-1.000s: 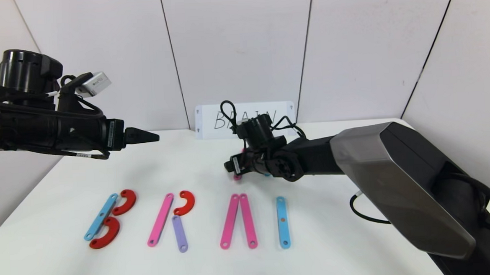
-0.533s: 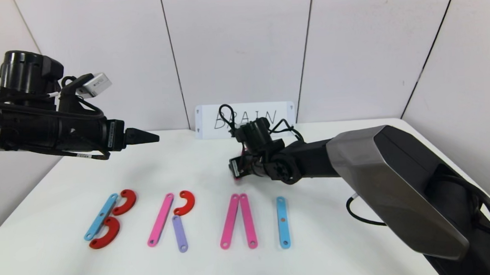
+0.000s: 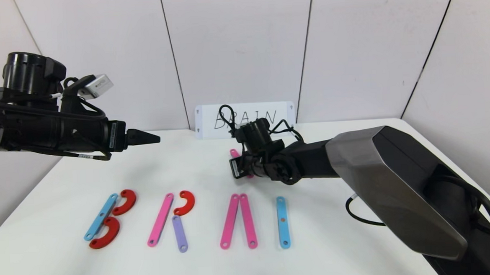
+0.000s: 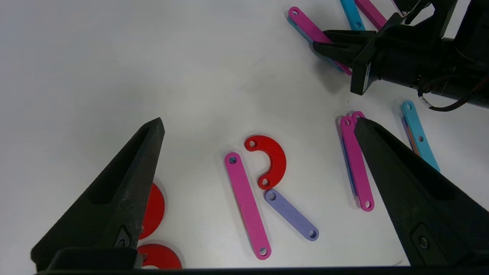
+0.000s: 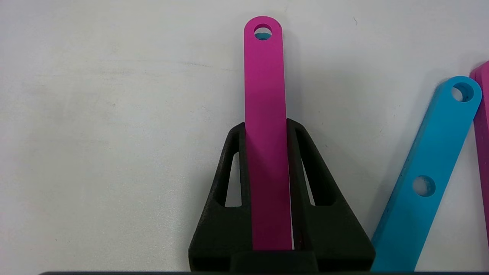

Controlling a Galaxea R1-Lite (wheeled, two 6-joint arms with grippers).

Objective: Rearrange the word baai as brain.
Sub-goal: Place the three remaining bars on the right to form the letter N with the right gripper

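- Clamped flat on a pink bar [image 5: 264, 114], one finger [image 5: 229, 179] against each long edge — right gripper [image 5: 266, 126] closed, bar pointing straight out past the tips, holed end free.
- In the head view, same gripper [image 3: 240, 165] low over the table [image 3: 359, 240], behind the row of letters and in front of the white card [image 3: 244, 118] handwritten BRAIN.
- Judged light, thin and stiff: no sag along the free length. Smooth faces, so likely to pivot if taken near an end; grip around mid-length, across the width, looks soundest.
- Just beside the held piece: a loose light-blue bar [image 5: 428, 172] and the edge of another pink one at the frame's border — spare stock, close enough to be nudged on lift-off.
- Toward the front, the word so far: B from a light-blue bar [image 3: 101, 216] and two red curved pieces [image 3: 124, 201]; R from a pink bar [image 3: 161, 220], a red curve [image 3: 185, 202] and a lilac bar [image 3: 179, 233]; two pink bars [image 3: 237, 221] meeting at the top for A; a single light-blue bar [image 3: 283, 221] for I.
- N not yet built — open table to the right of the I, only the right arm's own bulk and cable nearby.
- Left gripper [image 3: 144, 137] held high over the table's left rear, fingers [image 4: 118, 191] spread wide, holding nothing, well apart from the work.
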